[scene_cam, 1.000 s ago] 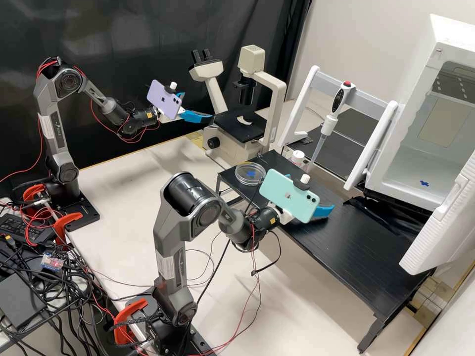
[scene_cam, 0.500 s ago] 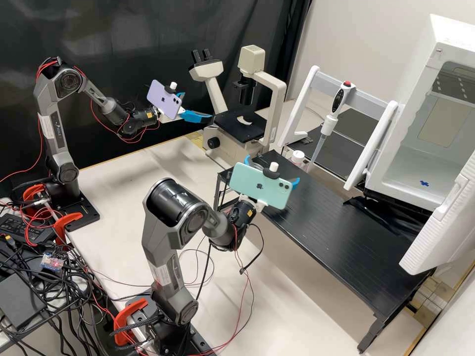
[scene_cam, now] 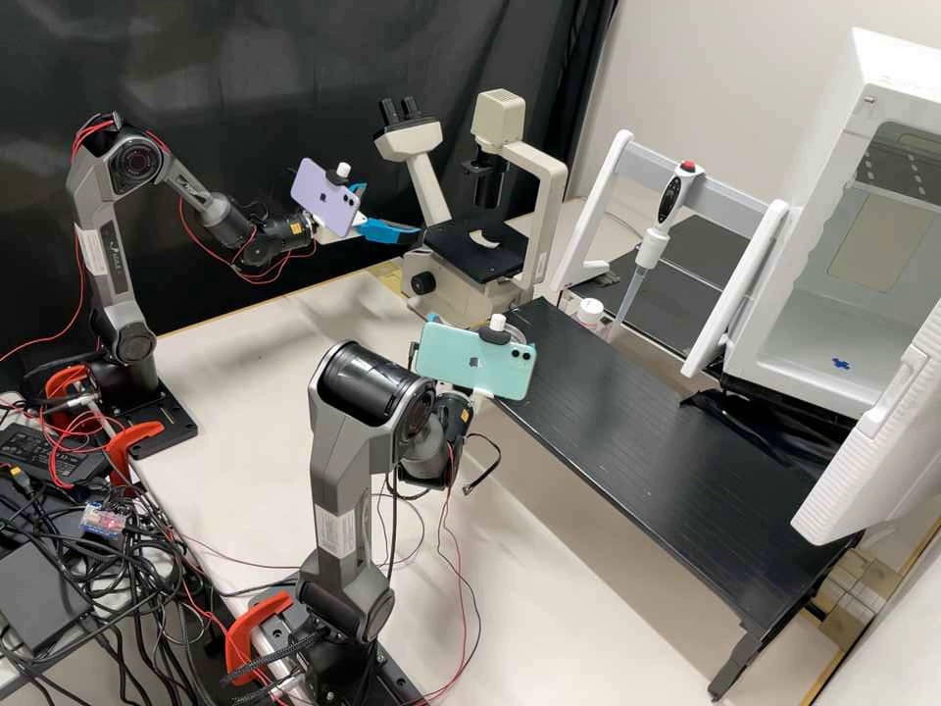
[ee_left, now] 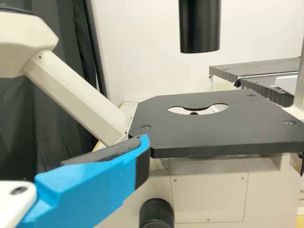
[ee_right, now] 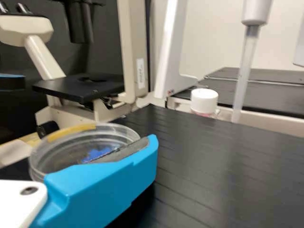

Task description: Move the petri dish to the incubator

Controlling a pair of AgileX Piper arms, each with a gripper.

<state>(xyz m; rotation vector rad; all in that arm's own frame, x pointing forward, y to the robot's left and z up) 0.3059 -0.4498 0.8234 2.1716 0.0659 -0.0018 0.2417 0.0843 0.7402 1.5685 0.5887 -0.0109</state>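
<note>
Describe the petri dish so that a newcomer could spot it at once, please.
Find the long black stand beside the microscope. At its end nearest the microscope is a clear, round petri dish. Unlike the white-capped bottle, it is wide and low, with a yellow rim streak.

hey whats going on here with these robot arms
The right claw is open at the petri dish, with one blue finger in front of it; I can't tell whether they touch. The left claw is open and empty near the microscope. The dish is on the black rack, not yet in the open incubator.
</note>
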